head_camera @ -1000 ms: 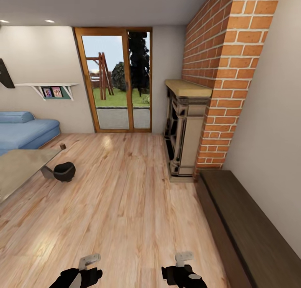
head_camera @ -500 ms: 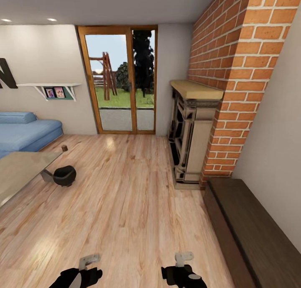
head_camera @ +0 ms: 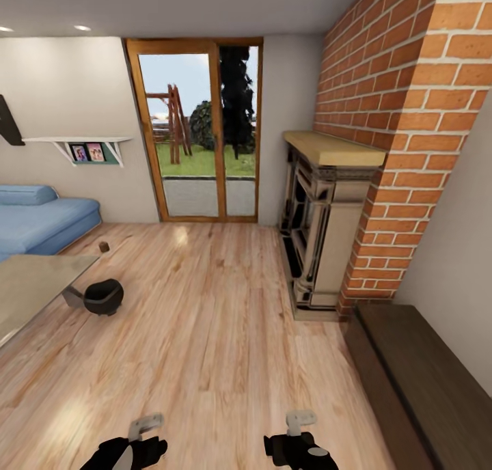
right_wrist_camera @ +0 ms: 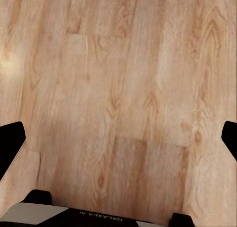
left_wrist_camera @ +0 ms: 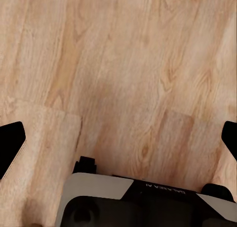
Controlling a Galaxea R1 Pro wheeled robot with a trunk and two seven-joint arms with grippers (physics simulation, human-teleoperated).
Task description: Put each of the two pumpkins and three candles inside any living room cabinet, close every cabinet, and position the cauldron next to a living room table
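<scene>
Floorboards [head_camera: 205, 333] of light wood lay beneath both grippers, whose fingers stood spread with nothing between them: the left gripper [left_wrist_camera: 118, 138] and the right gripper [right_wrist_camera: 118, 138] both pointed at bare planks. In the head view the black cauldron [head_camera: 103, 297] sat on the floor just beside the glass table [head_camera: 31, 285]. The dark-brown cabinet [head_camera: 417, 381] ran along the right wall, shut, next to the brick fireplace [head_camera: 328, 231].
</scene>
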